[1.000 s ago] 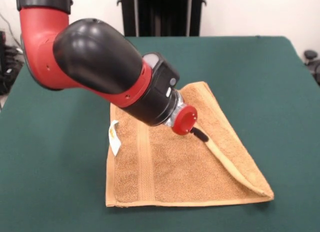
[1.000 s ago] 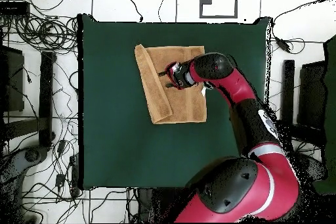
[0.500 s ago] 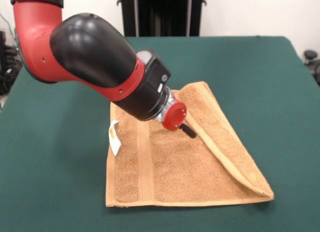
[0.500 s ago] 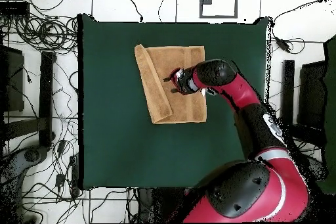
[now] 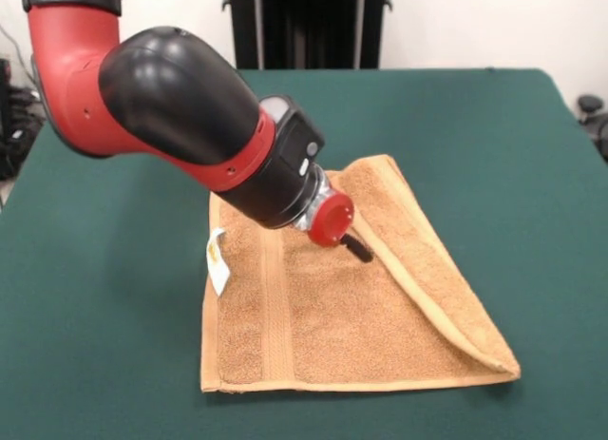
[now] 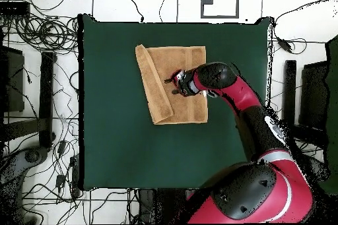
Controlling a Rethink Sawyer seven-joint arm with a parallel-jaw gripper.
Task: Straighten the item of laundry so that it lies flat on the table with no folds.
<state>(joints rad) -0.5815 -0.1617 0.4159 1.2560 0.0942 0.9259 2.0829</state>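
Note:
The item of laundry (image 5: 351,312) is an orange-tan towel lying in the middle of the green table (image 5: 494,136). Its right-hand side in the front view is folded over onto itself as a long diagonal strip (image 5: 442,288). A white label (image 5: 217,259) sticks out at its left edge, beside a woven band (image 5: 274,307). My gripper (image 5: 359,248) points down at the towel's upper middle, just left of the folded strip's edge, and nothing hangs from it. In the overhead view the towel (image 6: 185,110) has its folded strip (image 6: 155,87) on the left, with the gripper (image 6: 170,85) beside that strip.
The red and black arm (image 5: 190,126) reaches over the towel's upper left part and hides it in the front view. Wide green cloth surrounds the towel on all sides. Cables and stands (image 6: 46,37) lie on the floor beyond the table's edges.
The gripper has drawn away from the folded strip's edge, leftward and slightly up in the front view, then held nearly still. The towel and its fold lie as before.

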